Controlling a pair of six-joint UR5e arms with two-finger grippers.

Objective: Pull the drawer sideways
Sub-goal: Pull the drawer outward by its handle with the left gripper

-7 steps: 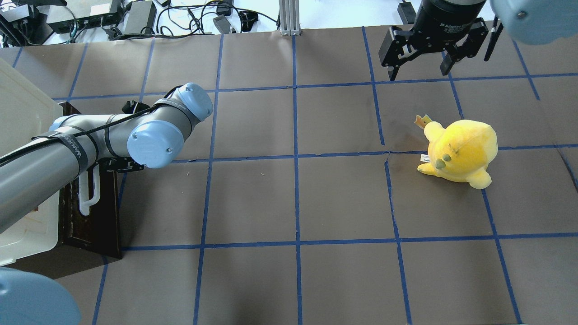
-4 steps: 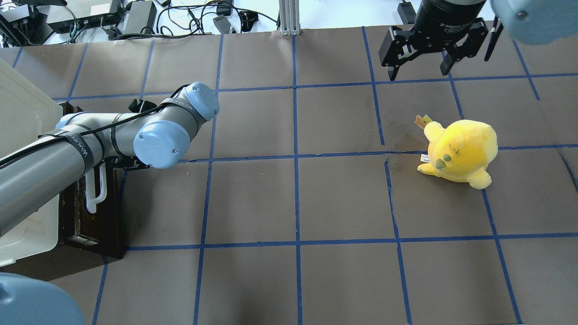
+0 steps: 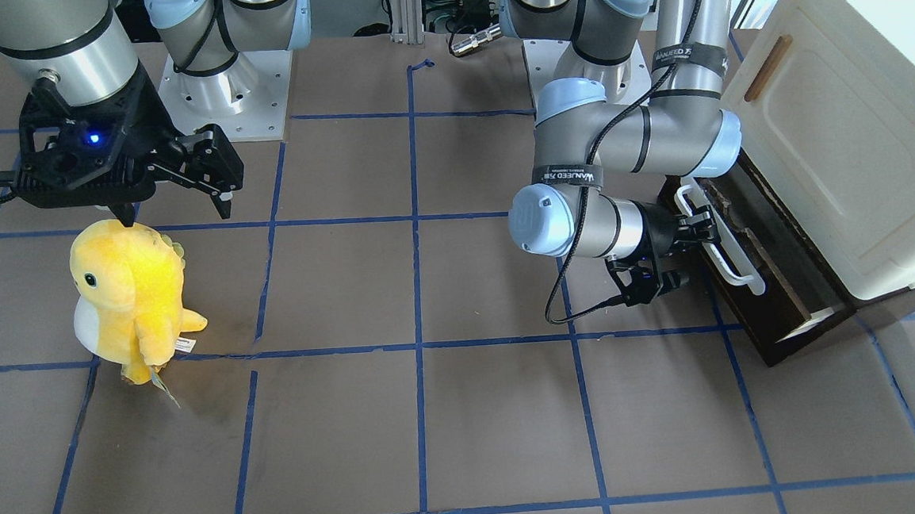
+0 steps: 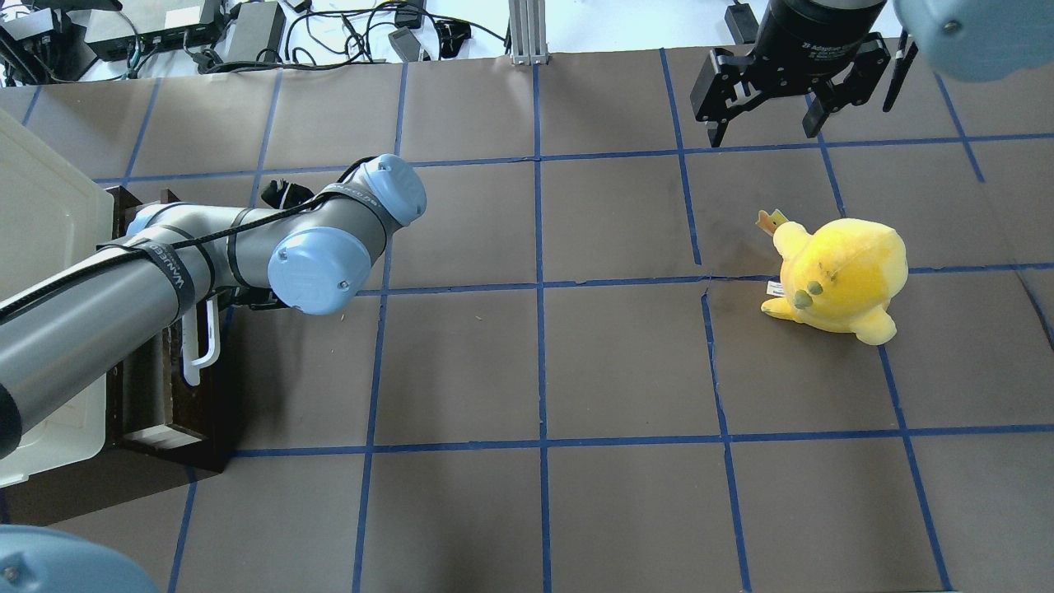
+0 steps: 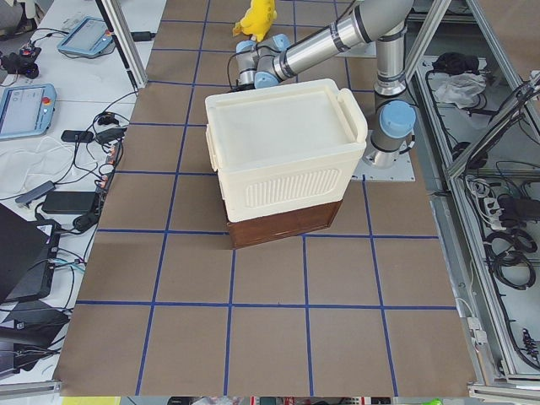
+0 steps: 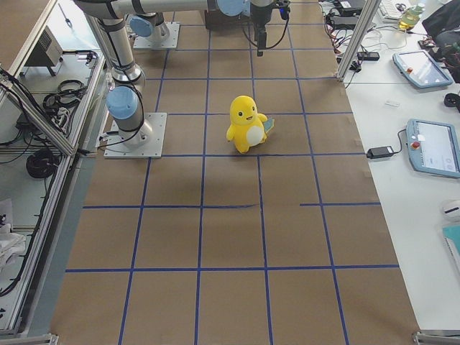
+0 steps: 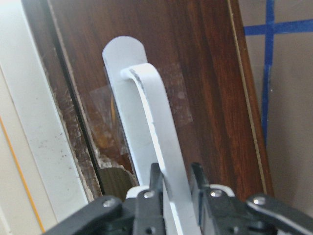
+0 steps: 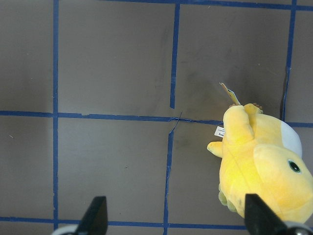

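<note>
Right in close on the wrist view, the left gripper point(image 7: 173, 178) is on the white bar handle point(image 7: 156, 122), and this is a pull in progress by the look of it. The way to do it well: draw straight out along the drawer's own run, away from the cabinet and towards the open table point(image 4: 527, 371), with no twist at the wrist, so the bar does not slip through the pads or lever against its taped mount. A steady, even pull is the call here, since a shallow, wide drawer can bind if one end leads. The grip sits near the middle of the bar, but jamming is still the risk to watch.

Now the hand itself: the fingers point(image 7: 198, 177) are drawn in narrow, one on each side of the bar, pinching it and touching nothing else.

Moving outward, the drawer point(image 3: 749, 287) sits at the table's left end under the cream cabinet point(image 3: 840, 146), its dark front standing clear of the body, with some pale interior showing behind it.

Far across the table, the right gripper point(image 4: 763, 132) hangs spread wide and empty, above and just beside the yellow plush toy point(image 4: 840, 276), apart from it.
</note>
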